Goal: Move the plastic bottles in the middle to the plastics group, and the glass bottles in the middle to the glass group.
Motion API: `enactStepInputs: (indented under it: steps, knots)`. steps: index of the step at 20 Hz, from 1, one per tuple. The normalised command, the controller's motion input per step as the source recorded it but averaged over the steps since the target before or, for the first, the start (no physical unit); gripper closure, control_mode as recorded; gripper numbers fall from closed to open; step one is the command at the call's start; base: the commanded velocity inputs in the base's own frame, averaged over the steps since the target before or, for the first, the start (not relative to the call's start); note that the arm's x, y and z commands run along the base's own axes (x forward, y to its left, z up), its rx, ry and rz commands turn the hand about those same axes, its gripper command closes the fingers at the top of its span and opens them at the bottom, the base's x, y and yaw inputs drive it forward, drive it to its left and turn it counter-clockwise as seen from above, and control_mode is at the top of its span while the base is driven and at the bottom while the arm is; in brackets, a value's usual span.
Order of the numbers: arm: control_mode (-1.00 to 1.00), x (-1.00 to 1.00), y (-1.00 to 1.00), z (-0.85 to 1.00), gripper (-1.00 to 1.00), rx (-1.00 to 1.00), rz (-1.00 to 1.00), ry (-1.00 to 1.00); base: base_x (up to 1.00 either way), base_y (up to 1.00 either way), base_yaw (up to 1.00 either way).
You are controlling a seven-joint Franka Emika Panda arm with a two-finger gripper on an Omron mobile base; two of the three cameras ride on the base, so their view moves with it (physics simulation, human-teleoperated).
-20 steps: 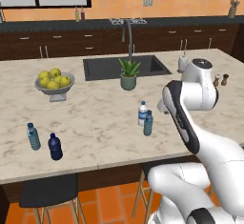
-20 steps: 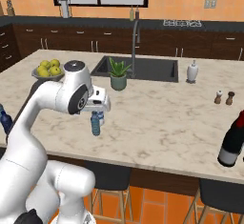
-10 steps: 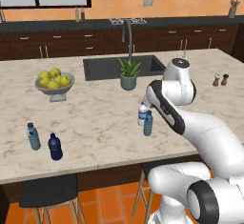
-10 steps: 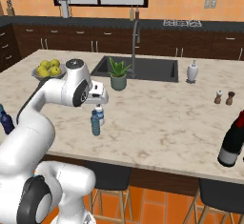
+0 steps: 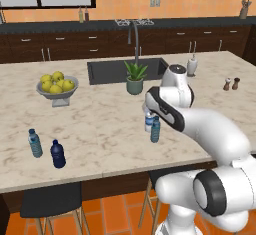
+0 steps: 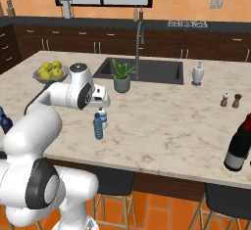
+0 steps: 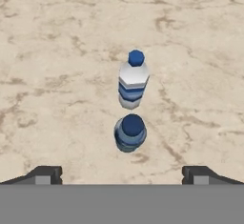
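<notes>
The end effector [image 7: 122,173] is held wide apart above the slim teal-blue plastic bottle [image 7: 129,132]. The white-labelled clear plastic bottle [image 7: 133,80] just beside it could probably be toppled if the descent is misaligned.

Arm: the white arm rises from the base, bends at a dark elbow joint and reaches forward over the bench.
Wrist: folded downward, so the hand points at the bench top from above.
Gripper [image 7: 122,174]: jaws spread wide, the two dark fingertips [image 7: 44,174] far apart, nothing between them.
Contact: none; the gripper hangs clear above the bench.
</notes>
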Motion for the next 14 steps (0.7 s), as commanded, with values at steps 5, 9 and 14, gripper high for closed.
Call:
enactStepInputs:
  steps: [5,9,14]
  knots:
    - [-1.0,0.31,0.0,-0.41,-1.0,0.0,0.0,0.0,0.0,0.0,0.0]
    - [-1.0,0.32,-0.06,-0.37,-1.0,0.0,0.0,0.0,0.0,0.0,0.0]
    - [-1.0,0.18,-0.01,-0.24,-1.0,0.0,0.0,0.0,0.0,0.0,0.0]
